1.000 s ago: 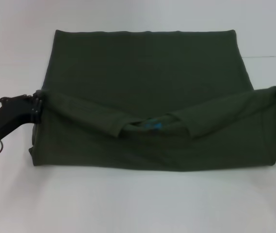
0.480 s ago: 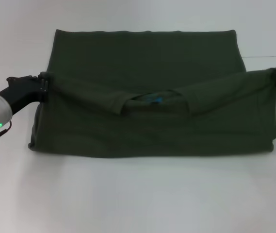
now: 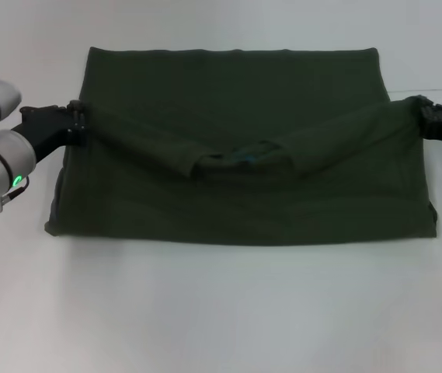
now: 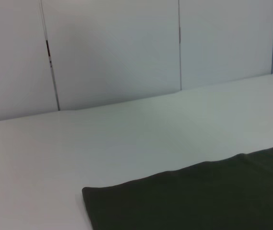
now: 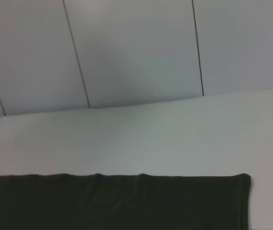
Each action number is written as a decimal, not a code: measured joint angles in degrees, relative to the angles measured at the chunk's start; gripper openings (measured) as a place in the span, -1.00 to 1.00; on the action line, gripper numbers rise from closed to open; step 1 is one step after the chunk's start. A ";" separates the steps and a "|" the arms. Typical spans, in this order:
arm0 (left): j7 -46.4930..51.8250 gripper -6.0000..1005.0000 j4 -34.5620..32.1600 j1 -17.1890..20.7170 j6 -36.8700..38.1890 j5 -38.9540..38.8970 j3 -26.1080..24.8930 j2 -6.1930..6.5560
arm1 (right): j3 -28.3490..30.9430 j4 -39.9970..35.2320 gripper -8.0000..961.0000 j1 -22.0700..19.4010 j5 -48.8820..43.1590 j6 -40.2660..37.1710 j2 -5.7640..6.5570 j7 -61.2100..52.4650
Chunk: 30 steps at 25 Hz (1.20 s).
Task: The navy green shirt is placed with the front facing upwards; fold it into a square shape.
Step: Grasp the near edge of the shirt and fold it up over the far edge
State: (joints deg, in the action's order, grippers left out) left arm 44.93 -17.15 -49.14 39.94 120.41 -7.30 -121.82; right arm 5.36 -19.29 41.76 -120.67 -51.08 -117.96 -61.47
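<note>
The navy green shirt (image 3: 236,85) lies on the white table, its near half lifted and doubled back toward the far edge. The collar with a bit of blue label (image 3: 245,161) sags in the middle of the raised fold. My left gripper (image 3: 78,123) is shut on the fold's left corner, and my right gripper (image 3: 426,115) is shut on its right corner, both held above the cloth. The lettering is hidden. The left wrist view shows a corner of the shirt (image 4: 198,201); the right wrist view shows its far edge (image 5: 126,201).
The white table (image 3: 221,311) runs wide in front of the shirt and on both sides. Pale wall panels (image 4: 126,48) stand behind the table's far edge.
Both grippers have carried the held fold away from me toward the shirt's far edge, and the near fold line of the shirt has drawn back with it.
</note>
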 joint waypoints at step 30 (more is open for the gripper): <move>-5.93 -0.70 3.24 -2.81 -7.49 -3.30 -0.37 -1.11 | -7.81 3.29 -0.63 3.40 0.08 13.30 -0.30 -2.68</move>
State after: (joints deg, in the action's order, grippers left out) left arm 39.00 -13.91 -51.95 32.44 117.11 -7.67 -122.92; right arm -2.45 -16.00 45.16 -120.59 -37.77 -118.26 -64.15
